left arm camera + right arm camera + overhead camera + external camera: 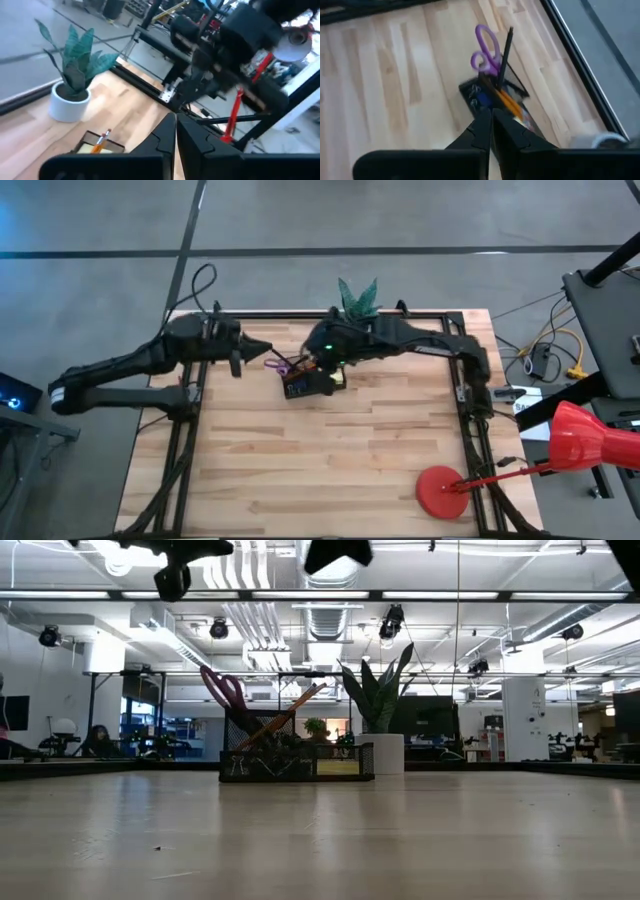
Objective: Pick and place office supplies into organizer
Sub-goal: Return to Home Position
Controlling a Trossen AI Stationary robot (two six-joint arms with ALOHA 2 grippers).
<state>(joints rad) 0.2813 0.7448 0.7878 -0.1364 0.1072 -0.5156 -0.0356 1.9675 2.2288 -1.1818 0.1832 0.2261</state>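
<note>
Even, diffuse light fills the high view. The pale desk [330, 450] reads bright, and the shadows on it are faint and soft-edged. In the low view, long ceiling light strips [450, 595] glow white overhead. They leave the organizer [296, 762] and the plant [380, 690] backlit and dark, and the desk top carries a dull sheen.

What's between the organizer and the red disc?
Nothing: the high view shows only bare tabletop between the organizer and the red disc.
</note>
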